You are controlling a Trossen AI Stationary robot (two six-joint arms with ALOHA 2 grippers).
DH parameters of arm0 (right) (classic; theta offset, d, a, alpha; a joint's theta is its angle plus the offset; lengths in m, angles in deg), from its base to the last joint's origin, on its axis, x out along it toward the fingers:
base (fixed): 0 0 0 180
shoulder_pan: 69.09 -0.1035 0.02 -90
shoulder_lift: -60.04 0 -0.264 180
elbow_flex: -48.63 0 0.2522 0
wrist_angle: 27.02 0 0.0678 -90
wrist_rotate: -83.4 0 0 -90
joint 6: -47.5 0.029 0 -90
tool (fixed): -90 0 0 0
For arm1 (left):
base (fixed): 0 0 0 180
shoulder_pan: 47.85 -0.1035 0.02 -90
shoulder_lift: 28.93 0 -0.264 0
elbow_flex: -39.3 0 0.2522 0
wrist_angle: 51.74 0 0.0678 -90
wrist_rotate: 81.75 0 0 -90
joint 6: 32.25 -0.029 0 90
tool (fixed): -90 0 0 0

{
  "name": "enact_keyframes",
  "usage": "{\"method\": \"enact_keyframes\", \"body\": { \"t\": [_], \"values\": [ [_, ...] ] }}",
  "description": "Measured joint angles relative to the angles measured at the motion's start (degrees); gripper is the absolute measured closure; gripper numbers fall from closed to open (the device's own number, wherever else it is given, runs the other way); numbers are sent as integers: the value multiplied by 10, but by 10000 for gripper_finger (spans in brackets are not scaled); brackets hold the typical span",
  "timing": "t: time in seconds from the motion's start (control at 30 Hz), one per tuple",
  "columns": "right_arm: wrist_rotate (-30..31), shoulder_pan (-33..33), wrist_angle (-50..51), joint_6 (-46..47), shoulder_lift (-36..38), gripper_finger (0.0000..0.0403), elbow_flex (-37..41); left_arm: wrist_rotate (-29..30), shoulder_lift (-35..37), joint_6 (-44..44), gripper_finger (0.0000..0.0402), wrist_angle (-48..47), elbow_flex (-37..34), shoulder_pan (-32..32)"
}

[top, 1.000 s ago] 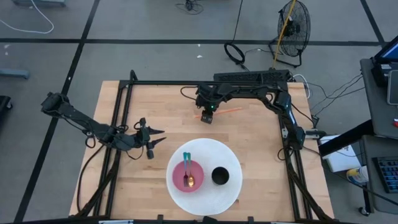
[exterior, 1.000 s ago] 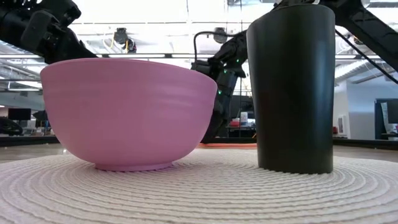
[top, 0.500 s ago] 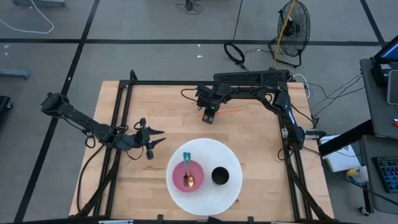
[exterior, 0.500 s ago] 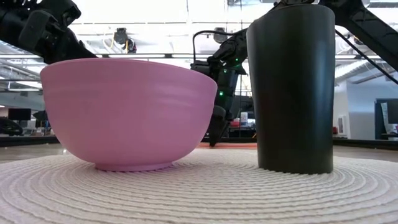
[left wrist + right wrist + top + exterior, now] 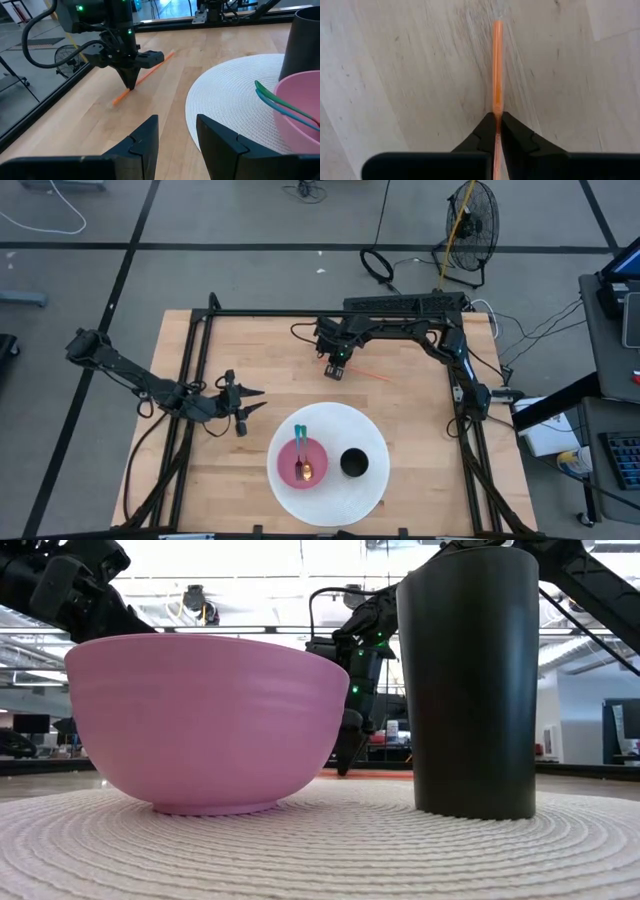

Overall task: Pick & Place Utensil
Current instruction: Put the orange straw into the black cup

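Observation:
A thin orange utensil [image 5: 150,72] lies flat on the wooden table, far of the round white placemat [image 5: 330,490]. My right gripper [image 5: 338,368] points down at it and is shut on it near one end. On the placemat stand a pink bowl [image 5: 303,463], with green-handled utensils [image 5: 280,102] leaning in it, and a black cup [image 5: 354,463]. My left gripper [image 5: 255,402] hovers open at the table's left, level with the placemat's far edge, with nothing between its fingers. My right gripper pinches the orange utensil between its two fingertips [image 5: 487,131], close to the utensil's left end [image 5: 131,89]. The fingers come from above, pointing steeply down, one on each side of the thin shaft. The utensil lies on the table, most of its length [image 5: 497,65] stretching away from the fingers.
A black metal frame [image 5: 200,360] runs along the table's left, far and right sides. The placemat with bowl and cup fills the near middle. Bare wood lies between the placemat and the orange utensil.
My right gripper has tipped more steeply down, sunk to the table and shut on the orange utensil. My left gripper has kept still.

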Motion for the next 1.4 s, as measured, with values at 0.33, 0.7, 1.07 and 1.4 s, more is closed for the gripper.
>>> {"method": "enact_keyframes", "body": {
  "t": [0.33, 0.7, 1.07, 1.4],
  "values": [
    [0, 0, 2, -5, 4, 400, 1, -1, 0, 9, 266, 0, 0, 0],
    [-1, -1, 2, -7, 68, 402, 4, -1, 0, 9, 266, 1, 0, 0],
    [-5, -6, -24, -7, 184, 403, 4, -1, 0, 9, 266, 1, 0, 0],
    [-47, -13, -144, 5, 358, 403, 126, 0, 0, 10, 266, 5, 0, 0]
  ]
}}
